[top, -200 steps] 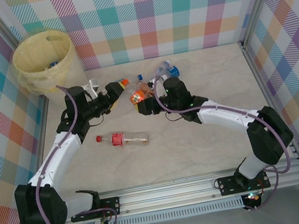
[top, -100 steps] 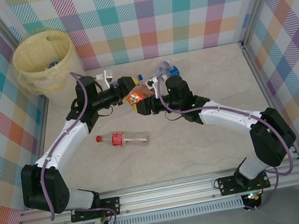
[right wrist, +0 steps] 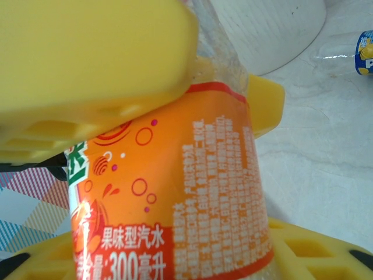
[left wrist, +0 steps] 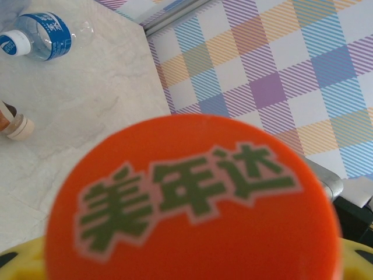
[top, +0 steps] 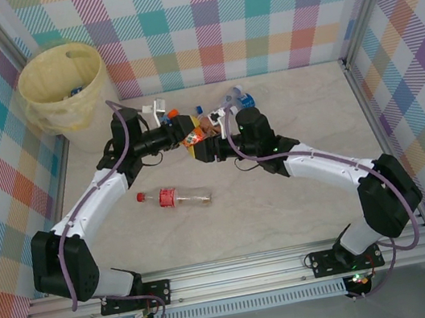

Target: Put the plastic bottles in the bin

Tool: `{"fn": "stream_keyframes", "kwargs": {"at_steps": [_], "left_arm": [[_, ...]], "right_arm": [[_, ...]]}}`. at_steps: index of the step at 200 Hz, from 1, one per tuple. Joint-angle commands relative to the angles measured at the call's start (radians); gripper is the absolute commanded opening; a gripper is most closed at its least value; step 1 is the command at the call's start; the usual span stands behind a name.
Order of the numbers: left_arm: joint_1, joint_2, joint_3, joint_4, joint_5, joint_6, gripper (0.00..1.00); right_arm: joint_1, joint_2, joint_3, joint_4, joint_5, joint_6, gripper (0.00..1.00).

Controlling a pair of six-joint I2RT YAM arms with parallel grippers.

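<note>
The clear plastic bottle with the orange label (top: 195, 136) is at the back middle of the pale table (top: 287, 212), between the two arms. Its long axis points the orange cap (left wrist: 192, 198) toward the left gripper (top: 178, 129). The right gripper (top: 206, 139) clamps the labelled body between its yellow pads (right wrist: 87, 76). The left gripper sits around the cap end; whether it already presses, I cannot tell. The large round pale-yellow bucket (top: 73, 109) stands well apart at the far left, nearer to the left arm, so I judge that this arm should carry the bottle there.

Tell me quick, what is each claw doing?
Left gripper: at the cap end of the orange bottle; whether it grips cannot be told.
Right gripper: closed, holding the orange bottle.
</note>
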Motion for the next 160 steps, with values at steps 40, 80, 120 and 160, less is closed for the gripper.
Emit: {"fn": "stream_keyframes", "kwargs": {"at_steps": [40,80,120,160], "left_arm": [[-0.015,0.015,0.052,0.001,0.016,-0.015,0.46],[0.000,0.032,0.077,0.002,-0.016,-0.047,0.46],[0.035,0.030,0.108,-0.017,-0.049,-0.058,0.45],[0.089,0.010,0.197,-0.193,-0.236,0.017,0.43]], "right_arm": [[0.005,-0.014,0.051,-0.024,-0.029,-0.015,0.46],[0.005,-0.061,0.050,-0.112,0.003,-0.104,0.73],[0.004,-0.163,0.025,-0.223,0.106,-0.220,1.00],[0.003,-0.277,-0.022,-0.270,0.311,-0.260,1.00]]}}
